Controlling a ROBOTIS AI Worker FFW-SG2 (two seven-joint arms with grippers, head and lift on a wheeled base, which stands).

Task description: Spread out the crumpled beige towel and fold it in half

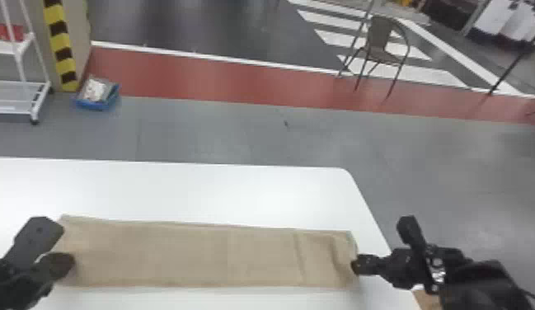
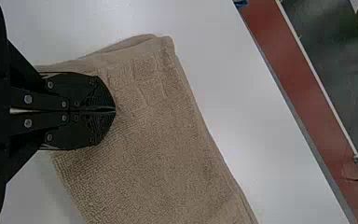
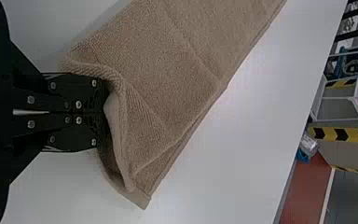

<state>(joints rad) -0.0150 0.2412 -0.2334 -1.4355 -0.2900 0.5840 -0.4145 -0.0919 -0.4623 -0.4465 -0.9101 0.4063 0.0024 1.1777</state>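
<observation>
1. Blue tray, on floor, 11 o'clock from the beige towel: holds pale contents.
2. Towel: long strip, on the counter.
3. Counter: surface continues at 12 o'clock to far edge; side edge passes at 3 o'clock.
4. Left pincer, 9 o'clock: pressed together at towel; cannot tell whether cloth is gripped.
5. Right pincer, 3 o'clock: pinching towel's end.

Looks like a workshop or factory hall: beyond the white bench, grey floor, red lane and crossing stripes; beyond its left part, hazard striping and wheeled rack.
</observation>
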